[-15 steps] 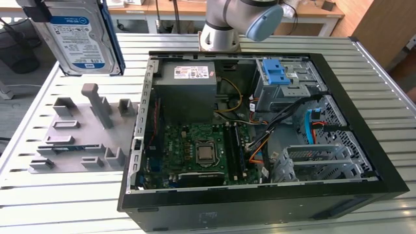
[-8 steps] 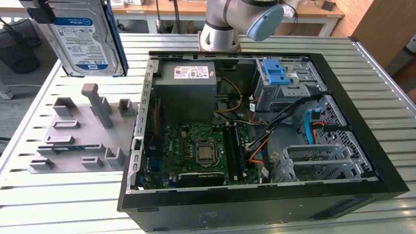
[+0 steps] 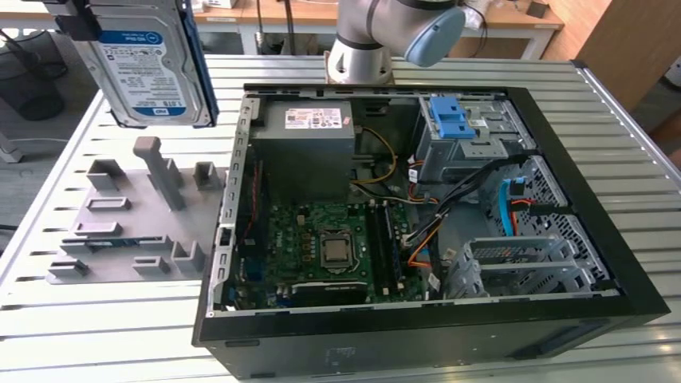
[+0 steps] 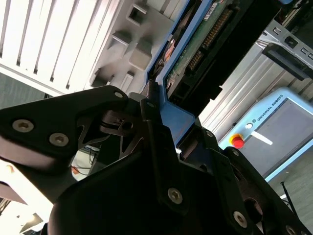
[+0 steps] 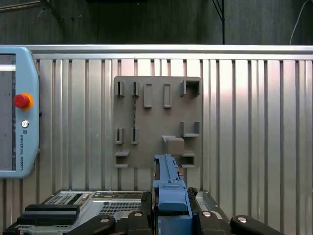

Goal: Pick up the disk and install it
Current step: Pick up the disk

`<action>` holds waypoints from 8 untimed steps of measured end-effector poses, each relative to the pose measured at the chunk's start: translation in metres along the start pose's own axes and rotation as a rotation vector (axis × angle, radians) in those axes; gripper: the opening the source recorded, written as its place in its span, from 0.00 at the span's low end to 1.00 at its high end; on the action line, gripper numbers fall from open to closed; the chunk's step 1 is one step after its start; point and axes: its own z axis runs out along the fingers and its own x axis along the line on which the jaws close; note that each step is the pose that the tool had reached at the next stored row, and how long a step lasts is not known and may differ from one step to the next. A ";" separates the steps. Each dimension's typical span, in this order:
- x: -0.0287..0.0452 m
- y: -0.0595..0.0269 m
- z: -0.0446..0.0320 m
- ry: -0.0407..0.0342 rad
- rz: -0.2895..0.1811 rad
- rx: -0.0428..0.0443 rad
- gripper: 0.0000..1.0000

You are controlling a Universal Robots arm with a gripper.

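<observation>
The disk [image 3: 149, 68], a silver hard drive with a white-and-blue label and blue side rails, hangs upright in the air at the exterior view's upper left. It is well above the grey holder plate [image 3: 127, 215]. My gripper [image 3: 126, 8] is shut on its upper end. The second wrist view shows the disk's green circuit-board side and blue rail [image 4: 193, 46] running out from between the black fingers [image 4: 146, 110]. In the first wrist view the disk [image 5: 168, 183] appears edge-on, clamped in the gripper [image 5: 171, 218] above the holder plate [image 5: 156, 122].
An open black computer case [image 3: 596, 159] lies on the slatted metal table [image 3: 639, 104] at the exterior view's right. Inside are a grey power supply [image 3: 309, 132], a motherboard [image 3: 330, 243], a blue latch [image 3: 452, 120] on a drive cage and loose cables. A teach pendant [image 5: 14, 112] lies beside the plate.
</observation>
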 end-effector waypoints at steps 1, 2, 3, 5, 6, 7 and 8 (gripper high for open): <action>0.0007 -0.0011 0.0001 -0.0001 0.000 0.0001 0.36; 0.0013 -0.0021 0.0000 -0.0001 0.000 0.0001 0.36; 0.0017 -0.0032 0.0000 0.0000 0.000 0.0000 0.36; 0.0026 -0.0049 0.0000 0.0000 0.000 0.0000 0.36; 0.0030 -0.0058 0.0000 0.0000 0.000 0.0000 0.36; 0.0035 -0.0068 0.0000 0.0000 0.000 0.0000 0.36; 0.0040 -0.0077 0.0000 0.0000 0.000 0.0000 0.36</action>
